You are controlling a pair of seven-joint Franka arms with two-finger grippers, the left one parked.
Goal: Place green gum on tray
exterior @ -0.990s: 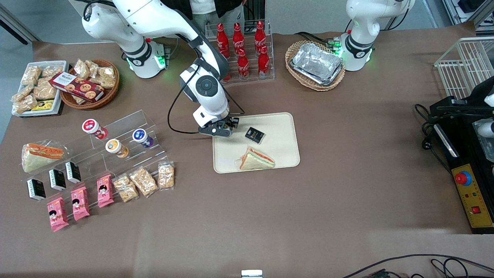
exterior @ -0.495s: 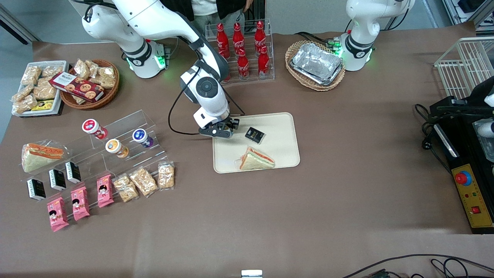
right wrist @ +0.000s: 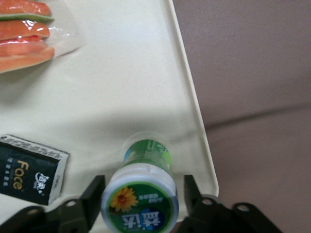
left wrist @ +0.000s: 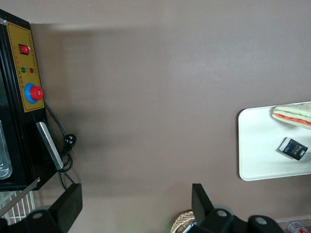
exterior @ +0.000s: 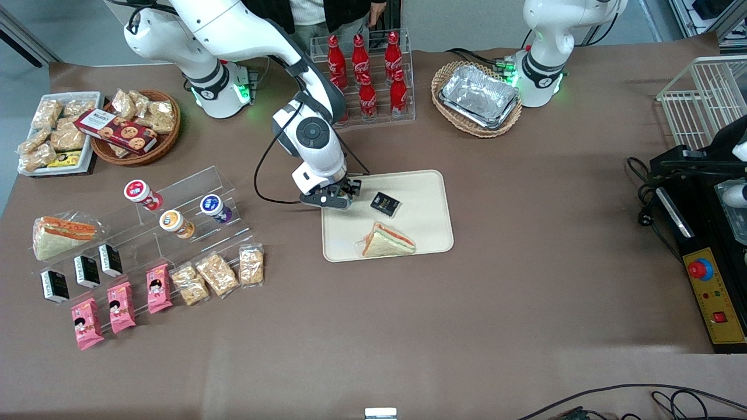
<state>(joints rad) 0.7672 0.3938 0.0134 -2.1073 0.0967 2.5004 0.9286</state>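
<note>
Fingers point(right wrist: 92, 201) of the gripper point(right wrist: 141, 204) stand spread, one on each side of the green gum point(right wrist: 143, 194), each with a visible gap to the white lid; neither presses the canister. The green gum stands upright on the tray point(right wrist: 121, 87), its base resting on the cream surface close to the tray's rounded corner and just inside the low rim. Lid label with a yellow flower faces the wrist camera.

In the front view the gripper point(exterior: 332, 198) sits low over the tray point(exterior: 429, 227), at the tray corner toward the working arm's end of the desk point(exterior: 525, 291) and farthest from the front camera; the canister itself is hidden there by the gripper body.

Also on the tray: a small black packet point(exterior: 385, 203) lies flat just beside the gripper, and a wrapped sandwich point(exterior: 388, 240) lies nearer to the front camera than the packet, apart from it. In the wrist view the black packet point(right wrist: 29, 174) lies near the gum without touching it, and the sandwich point(right wrist: 26, 34) is well apart from the gum.

Away from the tray, toward the working arm's end of the desk, a clear stepped stand point(exterior: 175, 210) carries a red canister point(exterior: 142, 194), an orange canister point(exterior: 175, 224) and a purple canister point(exterior: 215, 208).
</note>
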